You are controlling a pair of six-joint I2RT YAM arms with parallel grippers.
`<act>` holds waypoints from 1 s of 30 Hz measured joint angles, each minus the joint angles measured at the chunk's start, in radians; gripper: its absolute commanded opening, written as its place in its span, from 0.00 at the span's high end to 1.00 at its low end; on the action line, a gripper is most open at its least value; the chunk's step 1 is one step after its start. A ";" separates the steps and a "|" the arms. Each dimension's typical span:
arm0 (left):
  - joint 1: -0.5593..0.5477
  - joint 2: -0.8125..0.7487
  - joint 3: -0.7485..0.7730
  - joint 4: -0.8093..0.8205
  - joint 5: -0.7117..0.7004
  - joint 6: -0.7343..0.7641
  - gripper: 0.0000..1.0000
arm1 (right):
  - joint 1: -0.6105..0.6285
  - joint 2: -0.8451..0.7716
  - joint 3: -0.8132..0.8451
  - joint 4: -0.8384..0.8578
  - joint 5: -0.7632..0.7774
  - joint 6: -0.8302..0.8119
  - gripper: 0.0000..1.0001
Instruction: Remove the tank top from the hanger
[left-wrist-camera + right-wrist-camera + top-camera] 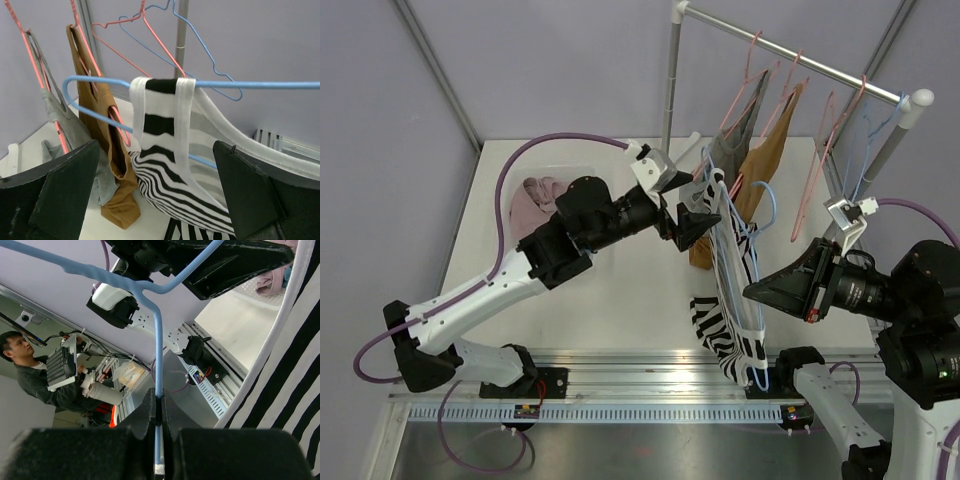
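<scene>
The black-and-white striped tank top (728, 325) hangs on a light blue hanger (761, 366) held tilted above the table's front middle. My right gripper (757, 292) is shut on the hanger's wire; in the right wrist view the fingers (145, 415) pinch the blue wire (158, 355), with the striped top (295, 390) at the right. My left gripper (703, 215) is open at the hanger's upper end. In the left wrist view its fingers (65, 190) stand on either side of the top's white strap (182, 120), draped over the blue hanger (95, 80), without touching it.
A clothes rack (800, 58) stands at the back right with pink hangers (815, 180), a blue hanger, a grey top (728, 150) and a brown top (767, 160). A pink cloth (532, 200) lies in a white basket at the back left. A person (30, 375) stands beyond the table's front.
</scene>
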 measured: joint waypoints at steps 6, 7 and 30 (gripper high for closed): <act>0.000 0.069 0.047 0.018 0.011 -0.003 0.57 | 0.018 0.025 0.009 -0.018 0.003 -0.016 1.00; 0.000 0.079 0.055 0.018 0.008 0.000 0.65 | 0.021 0.027 0.014 -0.023 0.003 -0.021 1.00; 0.358 0.058 0.121 -0.317 -0.485 -0.247 1.00 | 0.043 0.206 -0.162 0.055 -0.048 -0.209 1.00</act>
